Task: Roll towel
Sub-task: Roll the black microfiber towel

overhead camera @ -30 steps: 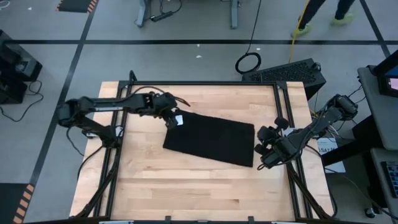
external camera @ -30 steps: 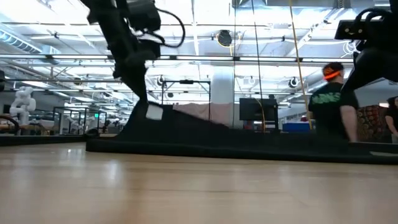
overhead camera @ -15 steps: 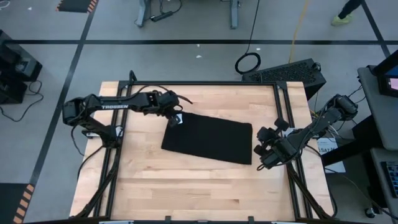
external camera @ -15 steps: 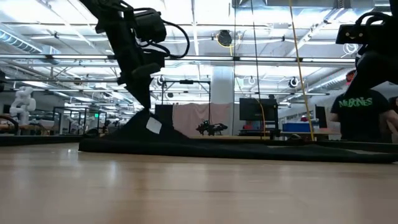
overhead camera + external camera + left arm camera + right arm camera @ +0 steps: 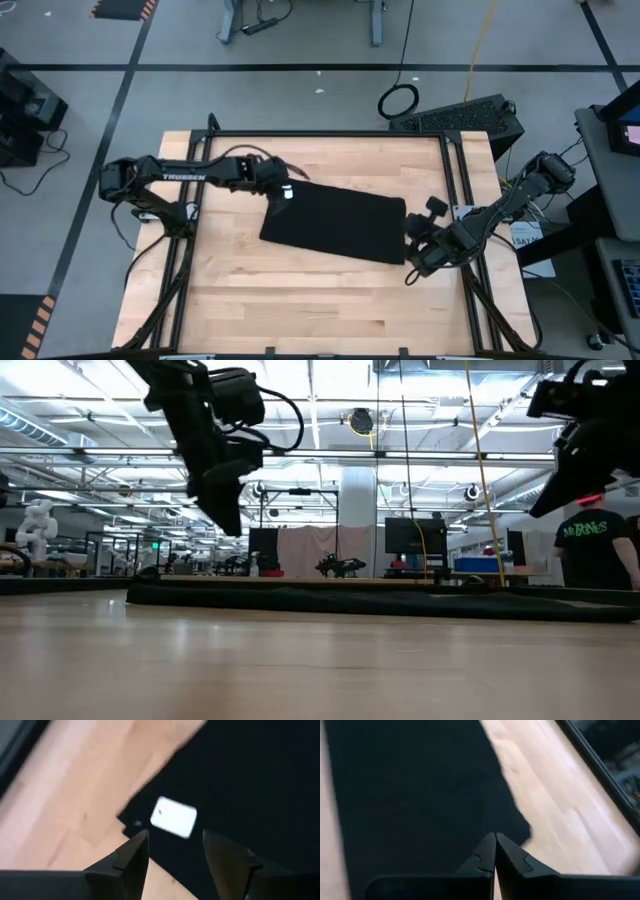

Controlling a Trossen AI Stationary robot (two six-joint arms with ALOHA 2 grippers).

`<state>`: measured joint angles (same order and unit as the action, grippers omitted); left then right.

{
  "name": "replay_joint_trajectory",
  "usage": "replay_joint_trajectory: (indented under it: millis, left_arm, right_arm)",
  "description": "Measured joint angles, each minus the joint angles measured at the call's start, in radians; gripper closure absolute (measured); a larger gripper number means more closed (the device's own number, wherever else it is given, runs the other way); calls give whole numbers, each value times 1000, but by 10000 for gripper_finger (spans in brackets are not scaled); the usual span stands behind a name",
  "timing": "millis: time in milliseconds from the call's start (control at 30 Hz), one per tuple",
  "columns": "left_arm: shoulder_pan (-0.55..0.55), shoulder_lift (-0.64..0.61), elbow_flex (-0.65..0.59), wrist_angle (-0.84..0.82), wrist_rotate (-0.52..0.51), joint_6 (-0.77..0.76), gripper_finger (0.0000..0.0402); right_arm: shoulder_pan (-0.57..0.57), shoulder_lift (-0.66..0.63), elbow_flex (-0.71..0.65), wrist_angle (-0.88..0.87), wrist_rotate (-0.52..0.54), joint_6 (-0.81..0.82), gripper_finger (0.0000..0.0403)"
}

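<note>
Now lying flat across the middle of the tabletop [image 5: 300, 290]: towel [image 5: 335, 225], spread full length, ready for rolling from one end. Just above its tagged corner, beside the white tag [image 5: 173, 816], left tool [image 5: 173, 851] with fingers parted and empty, apparently clear of the cloth. At the towel's opposite short edge, right tool [image 5: 494, 851] pressed shut, holding nothing, likely placed to steady or lift that end next.
</note>
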<state>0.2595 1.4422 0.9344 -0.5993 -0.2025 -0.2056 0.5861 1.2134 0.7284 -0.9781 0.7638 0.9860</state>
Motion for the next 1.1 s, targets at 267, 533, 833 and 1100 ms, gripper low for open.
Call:
replay_joint_trajectory:
  millis: [267,533,833,1100]
  left_arm:
    - [-55,1,-180,95,-38,-187,239]
    - [-201,1,-314,280,-34,-334,267]
    - [-374,22,-349,294,-13,-555,268]
    - [-522,-5,-277,338,203,-625,268]
  right_arm:
    - [0,0,0,215,25,-169,403]
    - [-13,0,0,389,125,-221,403]
    - [-116,104,0,630,-49,-389,403]
    - [-233,314,0,889,-257,-601,403]
